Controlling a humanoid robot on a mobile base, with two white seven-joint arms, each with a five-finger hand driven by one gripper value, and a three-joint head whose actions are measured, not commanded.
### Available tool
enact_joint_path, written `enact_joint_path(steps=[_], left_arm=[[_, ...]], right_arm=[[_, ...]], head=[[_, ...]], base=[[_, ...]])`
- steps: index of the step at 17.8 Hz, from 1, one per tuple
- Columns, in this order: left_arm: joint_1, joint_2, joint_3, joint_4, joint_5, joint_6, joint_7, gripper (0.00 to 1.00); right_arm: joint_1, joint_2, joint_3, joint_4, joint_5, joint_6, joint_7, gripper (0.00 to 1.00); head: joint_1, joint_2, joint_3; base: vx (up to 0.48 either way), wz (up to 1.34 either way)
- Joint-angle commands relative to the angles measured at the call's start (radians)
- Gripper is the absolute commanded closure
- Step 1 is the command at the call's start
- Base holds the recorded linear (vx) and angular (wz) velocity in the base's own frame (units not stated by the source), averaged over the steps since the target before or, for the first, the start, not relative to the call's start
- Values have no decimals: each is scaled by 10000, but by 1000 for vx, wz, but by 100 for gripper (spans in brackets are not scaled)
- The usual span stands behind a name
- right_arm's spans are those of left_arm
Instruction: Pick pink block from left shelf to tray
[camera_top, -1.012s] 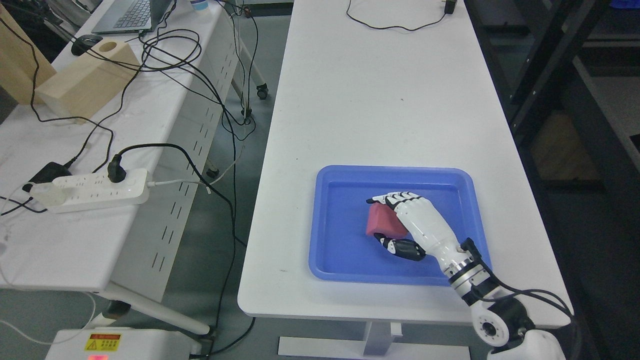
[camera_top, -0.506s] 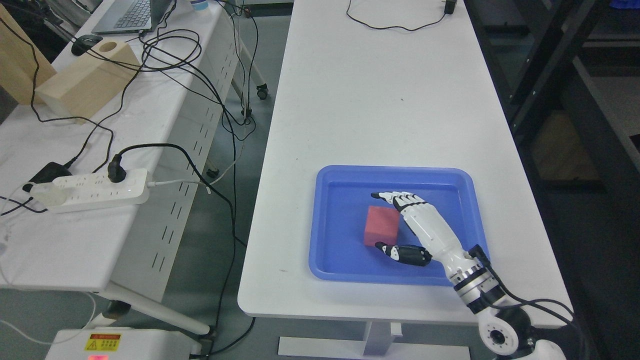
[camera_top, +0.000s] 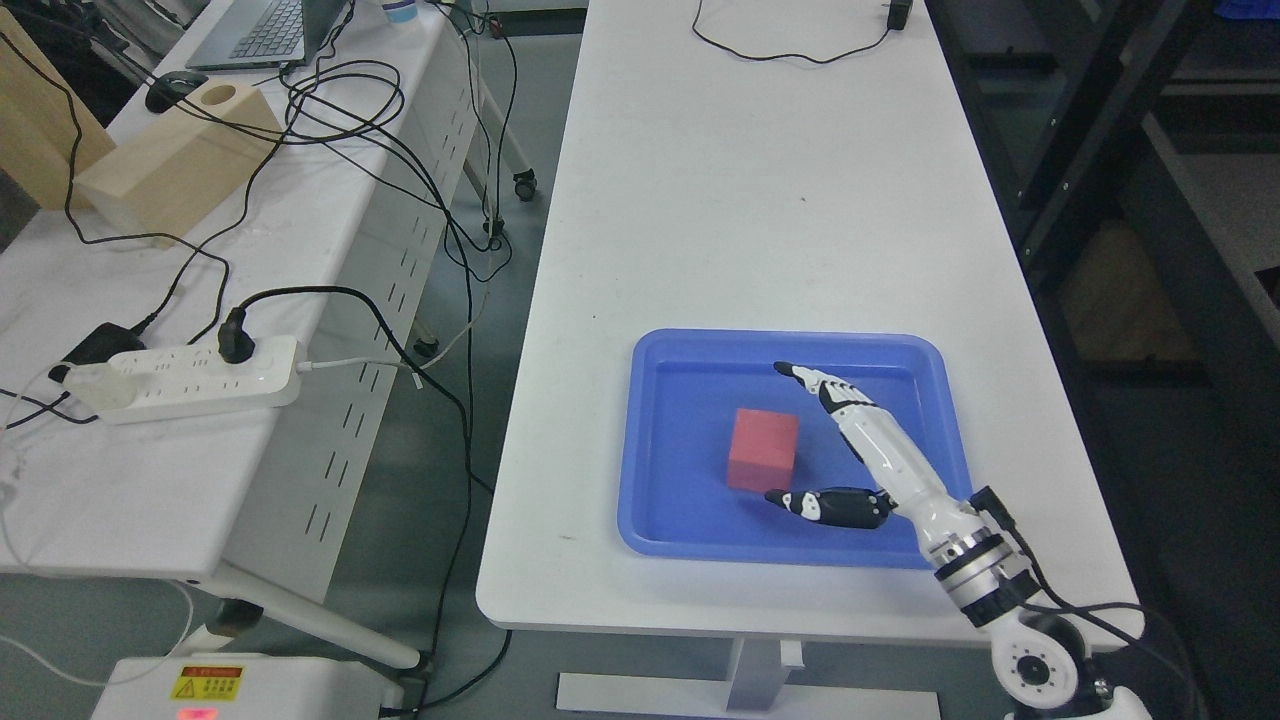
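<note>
A pink block (camera_top: 763, 449) rests flat inside the blue tray (camera_top: 660, 520) on the white table. My right hand (camera_top: 783, 432) hovers just right of the block, open, fingers stretched out straight and thumb pointing left below the block's lower right corner. Nothing is between fingers and thumb; the block stands free of the hand. The right arm comes up from the lower right corner. The left arm does not show.
The white table (camera_top: 760, 200) stretches far back, with a black cable (camera_top: 790, 50) at its far end. To the left, a second table holds a power strip (camera_top: 185, 378), tangled cables, wooden boxes (camera_top: 170, 165) and a laptop. Dark shelving stands at the right.
My right hand has let go of the pink block and spread open. It has drawn back to the right, and the block now lies flat in the tray.
</note>
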Motion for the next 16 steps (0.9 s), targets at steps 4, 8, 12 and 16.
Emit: enact_joint_path(steps=[4,8,12,16], left_arm=[[200,175,0,-174,0,7,4,0],[200,175,0,-174,0,7,4,0],[200,175,0,-174,0,7,4,0],[200,175,0,-174,0,7,4,0]], right_arm=[[6,-175,-898,-87,-4969,1152,98,1],[6,-175,-1510,-56,-6101,1550,-836,1],[6,-175,-1711,20,-6839,2101,-1681,1],[-9,-175,-1131,97,-6948,3525,-1743,1]], head=[[0,0,0],[0,0,0],[0,0,0],[0,0,0]], base=[[-39,1],[-78,3],[-103,36],[-119,75]])
